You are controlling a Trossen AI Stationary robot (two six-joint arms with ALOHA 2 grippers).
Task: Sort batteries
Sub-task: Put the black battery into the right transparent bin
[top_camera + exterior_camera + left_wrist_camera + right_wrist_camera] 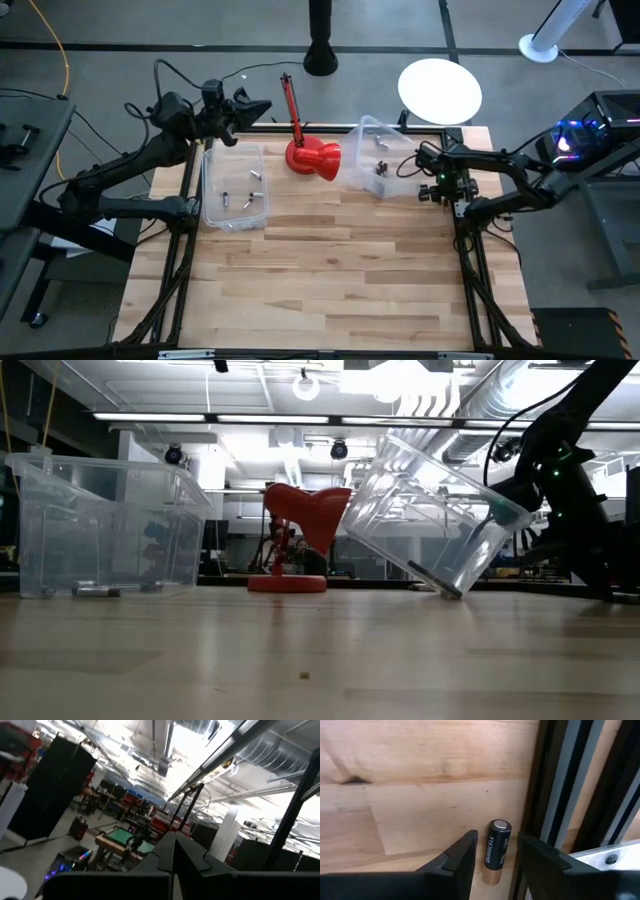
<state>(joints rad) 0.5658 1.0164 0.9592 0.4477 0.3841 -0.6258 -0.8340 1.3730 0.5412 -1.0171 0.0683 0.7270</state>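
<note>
Now the right gripper (496,851) is hovering over the desk (420,795), jaws standing open astride 1 battery (496,851); the left gripper (173,851) is idling with jaws closed.

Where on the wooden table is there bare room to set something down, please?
The near wooden table, in front of both clear plastic bins, is bare. The far edge is crowded: bins, red lamp, right gripper over a battery.

One black-and-copper battery (496,851) lies flat on the wooden table (420,780) by its dark edge rail, while several small dark batteries (247,195) lie scattered in the upright left bin (207,190) and others (381,167) in the tilted right bin (365,130).
</note>
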